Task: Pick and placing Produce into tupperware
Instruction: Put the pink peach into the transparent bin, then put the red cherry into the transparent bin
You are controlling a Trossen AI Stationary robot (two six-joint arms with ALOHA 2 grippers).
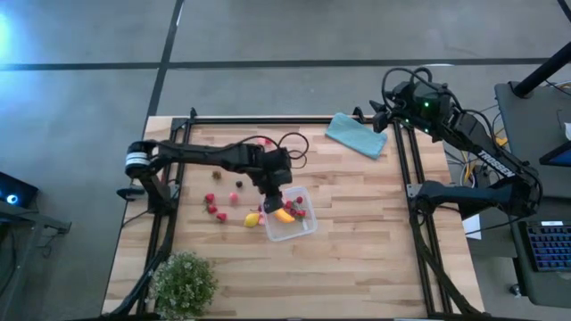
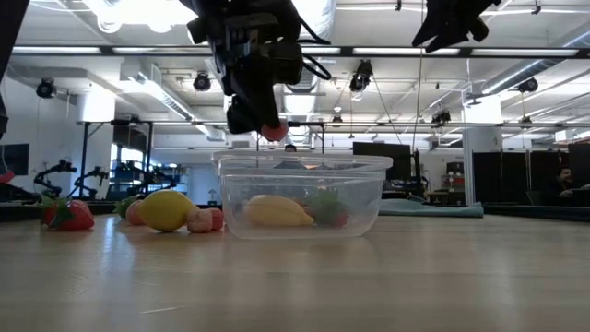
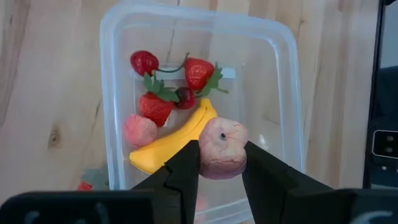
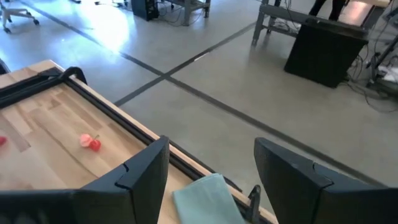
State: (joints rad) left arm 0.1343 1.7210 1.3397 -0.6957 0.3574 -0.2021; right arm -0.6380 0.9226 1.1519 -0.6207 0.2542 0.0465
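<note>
The clear tupperware [image 1: 294, 228] stands on the table, also in the left wrist view [image 3: 280, 93] and the low view [image 2: 369, 198]. In it lie a yellow banana [image 3: 168, 142], red strawberries [image 3: 198, 72] and a pink piece [image 3: 140, 130]. My left gripper [image 3: 221, 163] is above the box, shut on a pink round fruit [image 3: 222, 148]. Loose fruits, among them a lemon [image 2: 166, 209] and strawberries [image 1: 214, 210], lie on the table left of the box. My right gripper [image 4: 211, 165] is open and empty, raised over the table's far right corner. My left gripper pinches the pink round fruit by its two opposite sides [image 3: 205, 163] between its two fingers, coming from above and pointing down. The fruit [image 2: 274, 132] is lifted clear, just above the tupperware's rim.
A folded teal cloth [image 1: 357, 135] lies at the table's far right. A leafy green plant [image 1: 185, 283] stands at the near left corner. A pink fruit and a red stemmed fruit lie together near the far edge. Black frame rails [image 1: 406, 169] run along the table's sides. Bare wood lies near and right of the box.
</note>
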